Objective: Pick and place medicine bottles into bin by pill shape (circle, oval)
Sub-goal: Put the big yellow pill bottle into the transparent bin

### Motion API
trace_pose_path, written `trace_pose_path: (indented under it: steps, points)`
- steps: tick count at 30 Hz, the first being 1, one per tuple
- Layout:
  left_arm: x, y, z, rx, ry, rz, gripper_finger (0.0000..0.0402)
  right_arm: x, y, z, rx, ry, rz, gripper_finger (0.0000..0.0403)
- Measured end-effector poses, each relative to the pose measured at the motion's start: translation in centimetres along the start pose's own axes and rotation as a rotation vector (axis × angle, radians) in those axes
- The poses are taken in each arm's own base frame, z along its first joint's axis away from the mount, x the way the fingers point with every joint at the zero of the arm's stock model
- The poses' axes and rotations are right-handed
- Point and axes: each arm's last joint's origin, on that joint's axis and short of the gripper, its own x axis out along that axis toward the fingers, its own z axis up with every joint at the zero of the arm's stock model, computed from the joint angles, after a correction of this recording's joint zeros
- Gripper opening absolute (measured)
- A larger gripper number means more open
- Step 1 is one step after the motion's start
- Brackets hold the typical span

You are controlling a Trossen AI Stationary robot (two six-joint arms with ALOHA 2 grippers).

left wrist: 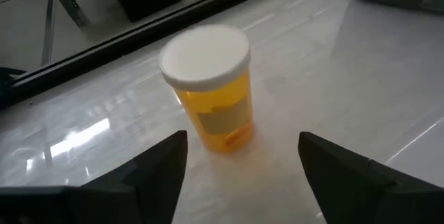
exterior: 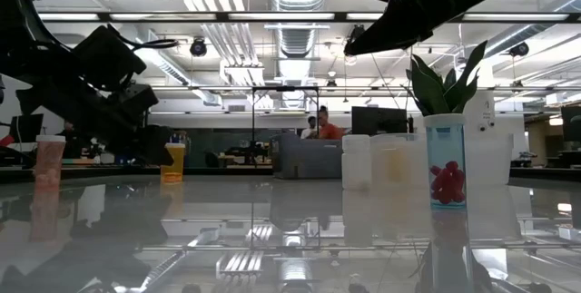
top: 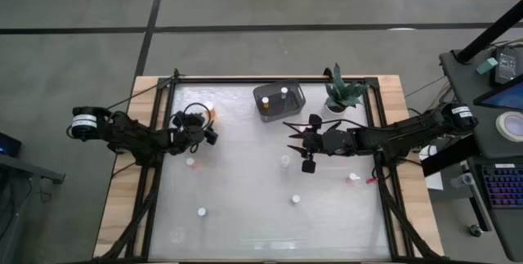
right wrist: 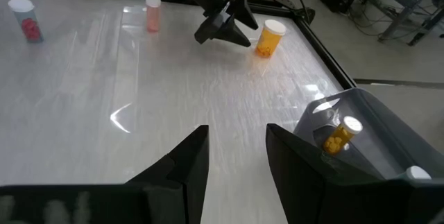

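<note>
An orange medicine bottle (left wrist: 211,89) with a white cap stands on its base on the white table, near the far left. My left gripper (left wrist: 243,165) is open just short of it, one finger on either side of the line to the bottle and touching nothing. In the high view this gripper (top: 204,125) is beside that bottle (top: 211,110). My right gripper (right wrist: 236,141) hangs open and empty above the middle of the table (top: 299,138). A grey bin (top: 279,99) at the far middle holds bottles, one of them orange (right wrist: 338,137).
Loose small bottles stand about the table: a pinkish one (top: 190,163), white ones (top: 285,160) (top: 296,199) (top: 201,212), and one with red pills (top: 353,177). A green potted plant (top: 343,92) stands right of the bin. A dark frame rail (top: 270,80) runs around the table.
</note>
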Motion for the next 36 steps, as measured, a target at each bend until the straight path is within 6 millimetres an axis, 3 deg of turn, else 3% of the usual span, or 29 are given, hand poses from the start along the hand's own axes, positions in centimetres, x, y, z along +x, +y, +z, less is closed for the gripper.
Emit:
trace_pose_path:
  steps: [4, 12, 26, 36]
  points:
    - [0.0, -0.1, 0.4, -0.034, -0.036, -0.006, 0.028, 0.0, 0.0, 0.0, -0.011, 0.0, 0.0, 0.0134]
    - [0.6, -0.1, 0.1, -0.034, -0.039, 0.045, 0.0283, 0.0, 0.0, 0.0, -0.029, 0.0, 0.0, 0.0134]
    - [3.5, -1.8, -1.2, -0.065, -0.093, 0.069, 0.0283, 0.0, 0.0, -0.1, -0.025, 0.008, 0.001, 0.0134]
    - [5.0, -1.5, -1.9, -0.087, -0.137, 0.112, 0.0283, 0.0, 0.0, -0.3, 0.003, 0.027, 0.001, 0.0134]
